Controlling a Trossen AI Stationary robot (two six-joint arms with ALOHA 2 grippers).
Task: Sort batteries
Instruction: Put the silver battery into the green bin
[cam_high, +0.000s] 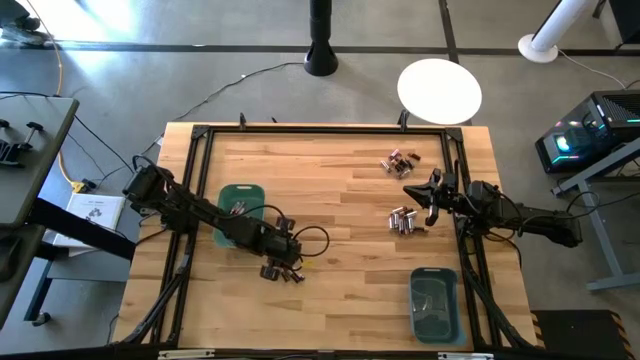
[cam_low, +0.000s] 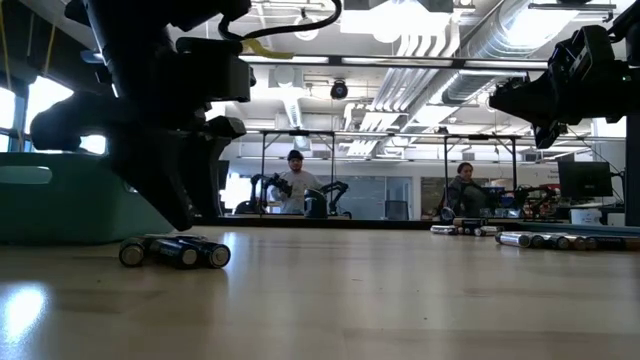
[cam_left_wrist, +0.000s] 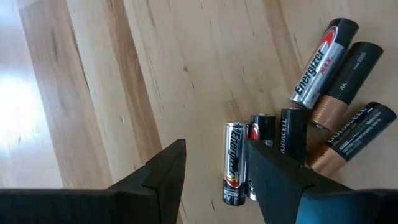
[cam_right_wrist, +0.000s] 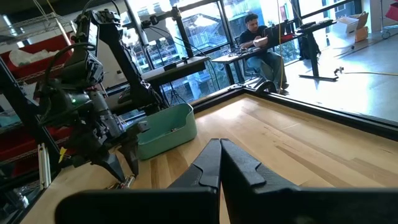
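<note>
Left end effector (cam_left_wrist: 214, 171) open, batteries (cam_left_wrist: 235, 163) just beside.

Two teal bins sit on the wooden tabletop (cam_high: 330, 200): one bin (cam_high: 241, 203) on the left, the other bin (cam_high: 434, 305) near the right front corner.

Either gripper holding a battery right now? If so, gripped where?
Nothing held. Left gripper is open over the batteries, gripping none; right gripper is shut and empty.
</note>
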